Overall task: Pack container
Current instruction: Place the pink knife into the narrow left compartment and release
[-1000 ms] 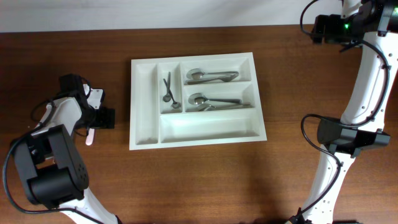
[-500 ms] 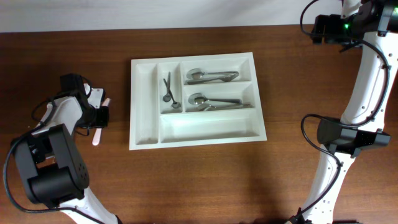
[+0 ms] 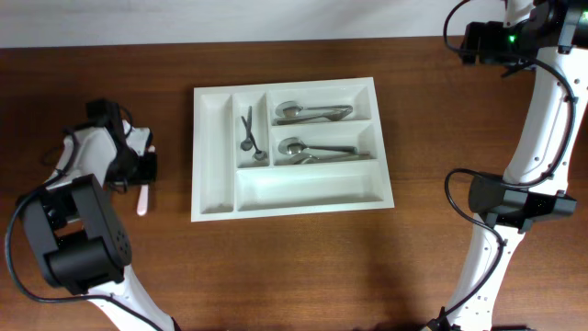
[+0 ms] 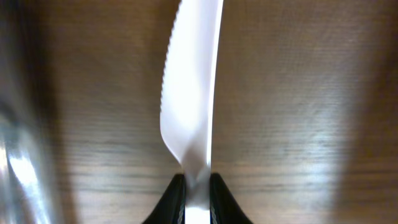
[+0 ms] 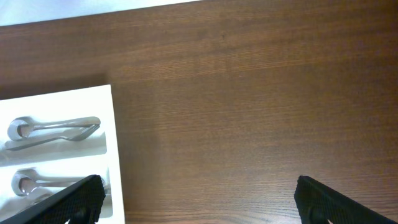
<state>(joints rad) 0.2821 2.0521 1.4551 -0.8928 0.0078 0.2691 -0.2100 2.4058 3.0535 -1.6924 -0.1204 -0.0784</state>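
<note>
Over on the left, the left gripper (image 4: 196, 198) has its fingers (image 4: 176, 200) pinched tight on a white plastic knife (image 4: 189, 93), right where the blade narrows. The serrated edge is clear in the wrist view, with the blade pointing away over the brown wooden table (image 3: 441, 110). Whether the blade touches the wood, I cannot tell. From overhead, the knife is just left of the container (image 3: 213, 175), apart from it and running roughly along its left wall.

Now the container itself: a white tray in the middle of the table, long sides running left to right. The second narrow slot from the left holds two small metal utensils (image 3: 247, 131). To its right, the upper short compartment holds a metal spoon (image 3: 310, 112), bowl to the left. The lower short compartment holds more metal cutlery (image 3: 322, 152).

Far right, at the top corner, the right gripper (image 5: 202, 199) hangs over the table just beyond the container's right wall, fingers spread wide
</note>
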